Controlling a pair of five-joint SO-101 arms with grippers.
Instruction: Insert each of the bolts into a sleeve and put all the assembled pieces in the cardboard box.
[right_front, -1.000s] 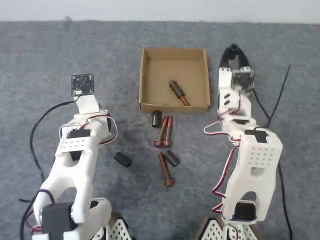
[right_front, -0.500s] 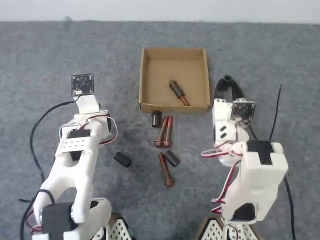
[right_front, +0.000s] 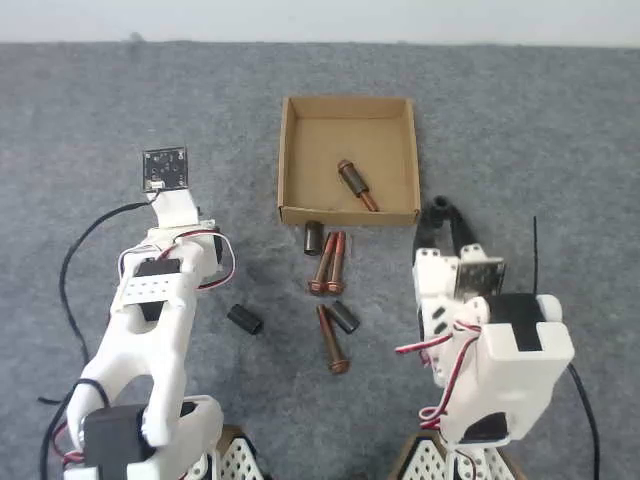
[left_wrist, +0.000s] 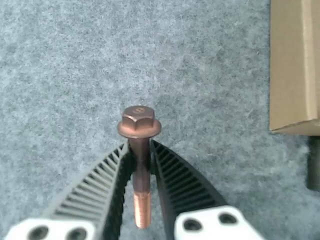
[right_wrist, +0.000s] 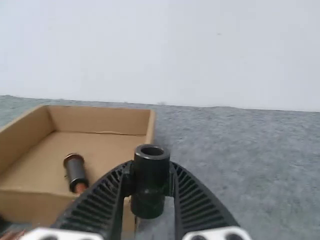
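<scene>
My left gripper (left_wrist: 140, 146) is shut on a copper bolt (left_wrist: 139, 125), whose hex head points away over the grey carpet. My right gripper (right_wrist: 150, 172) is shut on a black sleeve (right_wrist: 149, 181), held upright with its bore up, just off the near right corner of the cardboard box (right_front: 347, 213). In the high view that gripper (right_front: 440, 214) sits beside the box's front right corner. One assembled piece (right_front: 356, 185) lies inside the box. In front of the box lie a loose sleeve (right_front: 313, 238), two bolts (right_front: 330, 262), a third bolt (right_front: 333, 340) and another sleeve (right_front: 345, 317).
A further black sleeve (right_front: 245, 319) lies on the carpet near the left arm (right_front: 155, 300). The box's corner (left_wrist: 295, 65) and a dark sleeve (left_wrist: 314, 170) show in the left wrist view. Cables trail beside both arms. A pale wall stands behind the table.
The right arm has drawn back from beside the box's right wall to its near right corner, carrying the sleeve. The left arm has not moved.
</scene>
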